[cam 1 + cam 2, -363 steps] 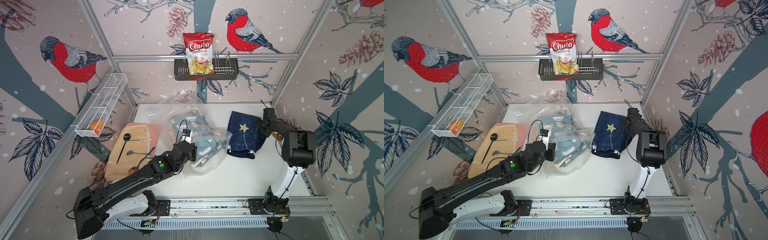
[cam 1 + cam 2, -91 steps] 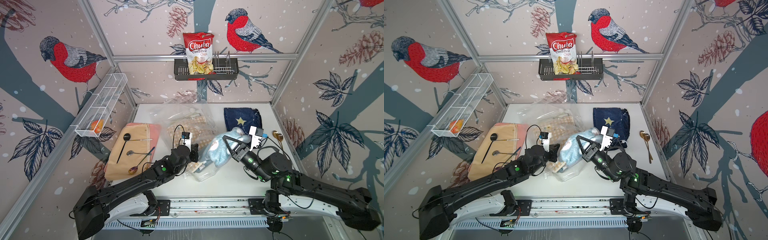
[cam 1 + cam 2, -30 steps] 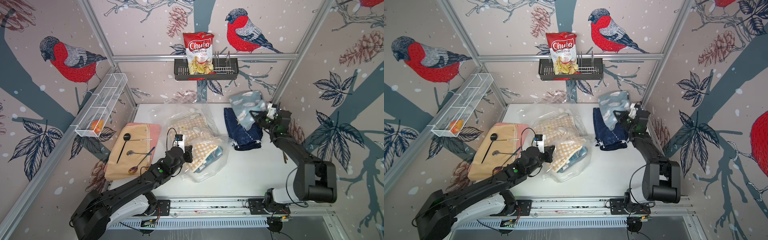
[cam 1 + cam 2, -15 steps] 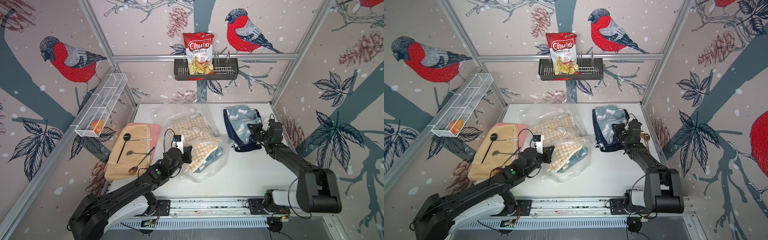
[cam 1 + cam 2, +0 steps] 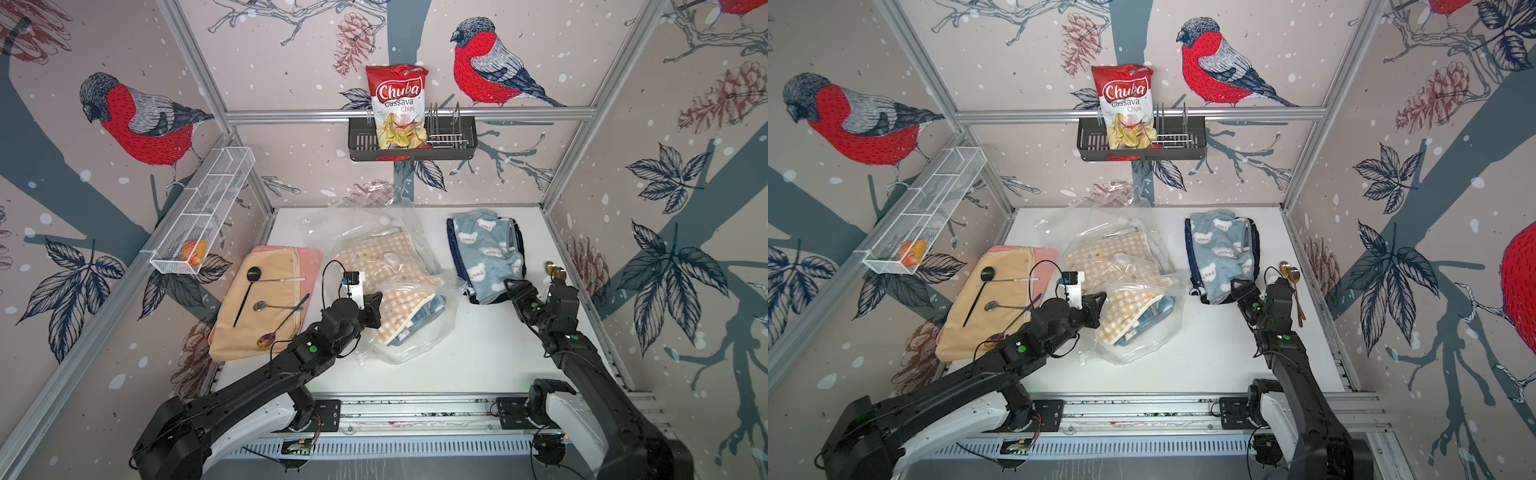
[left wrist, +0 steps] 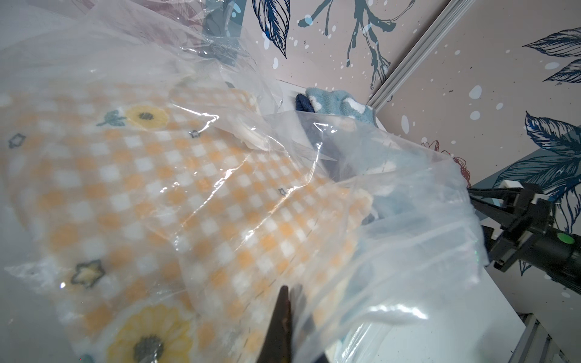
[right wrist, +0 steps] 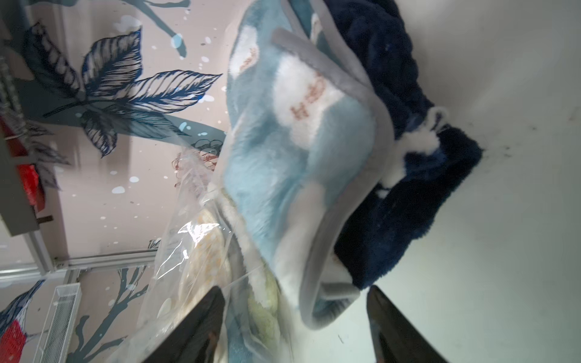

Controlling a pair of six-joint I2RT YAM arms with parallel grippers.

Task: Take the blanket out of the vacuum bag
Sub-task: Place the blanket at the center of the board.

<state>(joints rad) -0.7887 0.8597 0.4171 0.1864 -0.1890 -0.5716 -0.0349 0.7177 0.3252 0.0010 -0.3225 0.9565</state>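
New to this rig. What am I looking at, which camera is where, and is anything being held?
Two black robot arms share a white table. Both top views come from one overhead stereo camera; the other two pictures come from cameras on the arms' wrists.

On the table: a clear vacuum bag with a yellow checked blanket inside, a light blue blanket lying on a navy one, a peach cloth with spoons on it, and a gold spoon at the right edge.

The left hand is shut on the vacuum bag's edge. The right hand is open beside the light blue blanket, holding nothing.
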